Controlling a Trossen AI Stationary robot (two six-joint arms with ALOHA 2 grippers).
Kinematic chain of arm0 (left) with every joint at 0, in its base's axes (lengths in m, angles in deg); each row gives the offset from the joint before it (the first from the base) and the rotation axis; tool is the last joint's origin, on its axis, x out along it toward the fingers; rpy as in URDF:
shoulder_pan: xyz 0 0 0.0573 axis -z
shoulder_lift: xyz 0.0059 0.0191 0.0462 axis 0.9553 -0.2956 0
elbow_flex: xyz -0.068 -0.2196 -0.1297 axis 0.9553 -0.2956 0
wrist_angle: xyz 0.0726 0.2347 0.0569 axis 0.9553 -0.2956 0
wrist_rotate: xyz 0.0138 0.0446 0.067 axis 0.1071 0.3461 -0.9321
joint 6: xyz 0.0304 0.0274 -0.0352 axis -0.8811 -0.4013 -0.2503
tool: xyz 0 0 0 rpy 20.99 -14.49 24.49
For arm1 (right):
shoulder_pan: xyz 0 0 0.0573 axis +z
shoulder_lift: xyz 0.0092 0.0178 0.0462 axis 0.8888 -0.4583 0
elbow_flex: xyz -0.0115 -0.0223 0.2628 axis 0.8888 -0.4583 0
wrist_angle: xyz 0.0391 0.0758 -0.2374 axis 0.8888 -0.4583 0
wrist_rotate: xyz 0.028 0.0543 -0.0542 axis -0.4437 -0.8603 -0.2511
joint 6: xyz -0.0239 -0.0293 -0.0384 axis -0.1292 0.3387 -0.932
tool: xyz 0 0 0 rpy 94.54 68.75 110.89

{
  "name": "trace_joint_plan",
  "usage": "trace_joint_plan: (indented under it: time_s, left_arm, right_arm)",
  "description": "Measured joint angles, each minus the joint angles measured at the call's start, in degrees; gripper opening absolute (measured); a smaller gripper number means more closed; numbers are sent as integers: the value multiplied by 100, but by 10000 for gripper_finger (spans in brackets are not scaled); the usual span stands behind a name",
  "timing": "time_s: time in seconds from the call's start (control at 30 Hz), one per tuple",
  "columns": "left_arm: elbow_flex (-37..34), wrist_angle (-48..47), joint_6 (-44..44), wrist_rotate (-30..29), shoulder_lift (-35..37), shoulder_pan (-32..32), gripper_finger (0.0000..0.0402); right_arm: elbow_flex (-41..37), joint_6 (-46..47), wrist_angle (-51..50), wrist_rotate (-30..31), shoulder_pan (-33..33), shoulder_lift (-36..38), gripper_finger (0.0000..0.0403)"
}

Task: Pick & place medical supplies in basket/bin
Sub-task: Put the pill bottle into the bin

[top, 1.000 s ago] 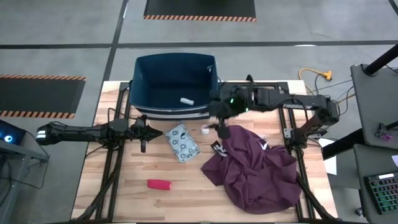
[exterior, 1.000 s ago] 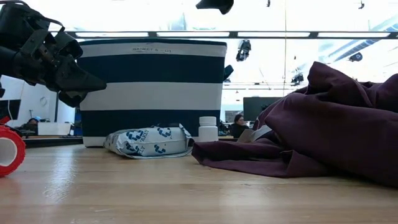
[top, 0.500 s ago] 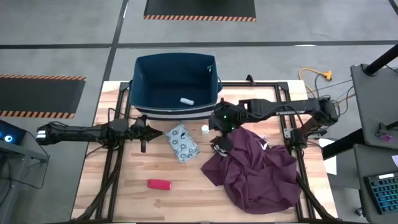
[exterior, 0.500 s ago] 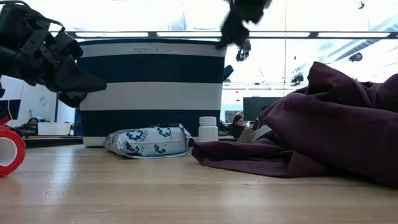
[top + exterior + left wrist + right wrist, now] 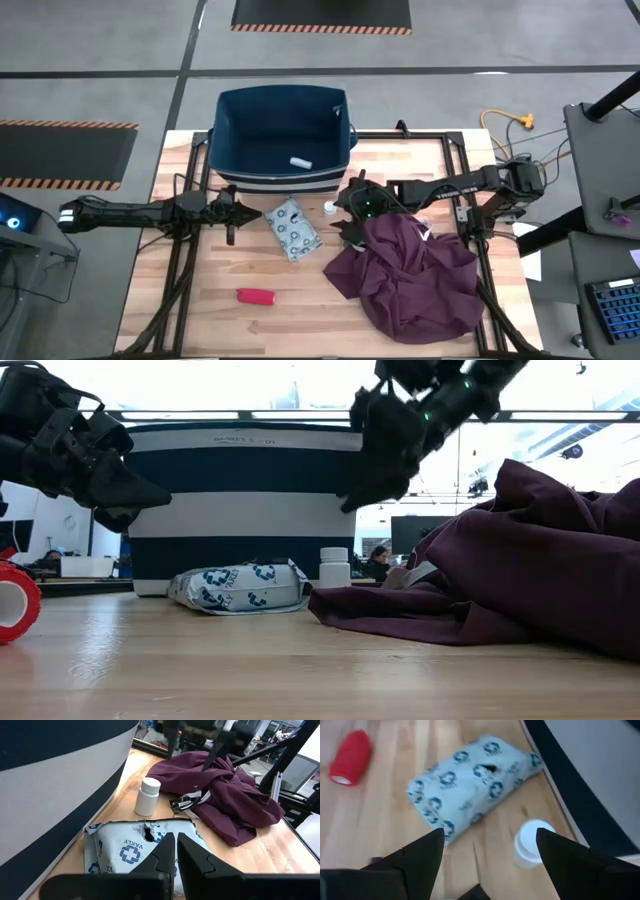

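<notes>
A: Two white pill bottles show. One lies on its side on the floor of the dark-blue bin (image 5: 281, 135); it is the white bottle in the bin (image 5: 300, 162). The other, the upright white bottle (image 5: 329, 208), stands on the bench (image 5: 300, 290) just in front of the bin's striped wall.

B: And the right pincer (image 5: 345, 213)?

A: It hangs above the bench just beside that upright bottle, at the edge of the maroon cloth (image 5: 410, 270). Its fingers are spread wide with nothing between them; in its own wrist view the bottle sits by the right finger tip, farther off, with the packet beyond.

B: Where are the other supplies?

A: The pale-blue packet (image 5: 293, 228) lies flat on the bench between the two pincers, close to the bin's front wall. The red roll (image 5: 256, 296) lies well apart from it, toward the front edge of the bench on the left side.

B: And the left arm?

A: The left pincer (image 5: 231, 213) hovers off the bench just left of the packet. In its wrist view the fingers are clenched together, holding nothing, pointing at the packet with the upright bottle and the cloth behind it.
</notes>
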Motion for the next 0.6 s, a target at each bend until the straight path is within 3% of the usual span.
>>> trace_joint_plan:
  time_s: [0.2,0.3,0.6]
  left_arm:
    - [0,0,1,1,0,0,1]
    - [0,0,1,0,-1,0,1]
    - [9,2,1,0,0,0,1]
  right_arm:
    - [-456,1,1005,601,-5,-199,297]
    - [-565,-115,1427,624,-15,-367,294]
    - [-539,26,1456,1087,-30,-887,294]
